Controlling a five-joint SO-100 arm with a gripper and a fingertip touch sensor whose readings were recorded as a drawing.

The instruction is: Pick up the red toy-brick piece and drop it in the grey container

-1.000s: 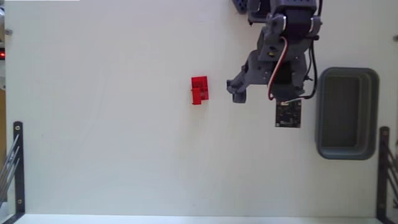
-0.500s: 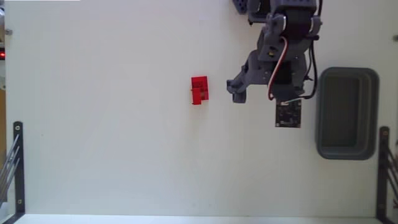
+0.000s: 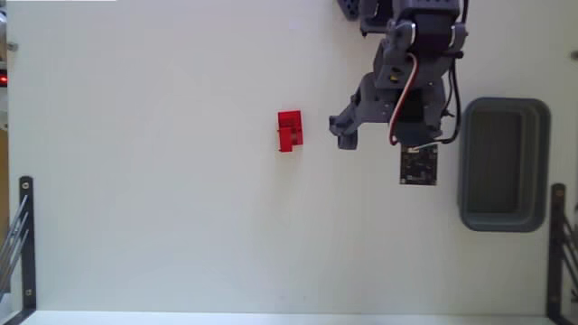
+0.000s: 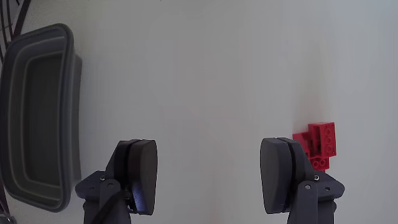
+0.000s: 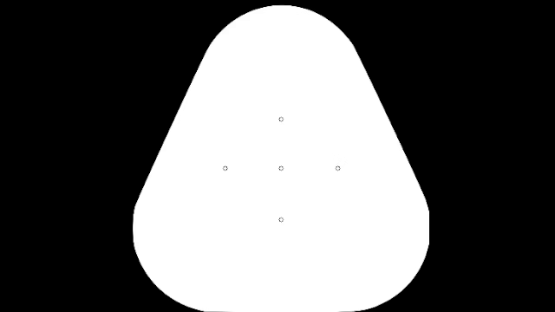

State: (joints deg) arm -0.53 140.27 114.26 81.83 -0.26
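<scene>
The red toy-brick piece (image 3: pixel 289 131) lies flat on the white table, near the middle of the fixed view. The grey container (image 3: pixel 504 164) stands at the right, with nothing inside that I can see. My gripper (image 3: pixel 379 134) hangs between them, nearer the container, a short way right of the brick. In the wrist view the gripper (image 4: pixel 211 177) is open wide with only bare table between its fingers. There the brick (image 4: pixel 317 146) sits just outside the right finger (image 4: pixel 283 174), and the container (image 4: pixel 37 118) fills the left edge.
Black metal frames stand at the lower left (image 3: pixel 23 244) and lower right (image 3: pixel 555 244) of the table. A small camera board (image 3: pixel 418 165) hangs off the arm beside the container. The table's front edge runs along the bottom of the fixed view.
</scene>
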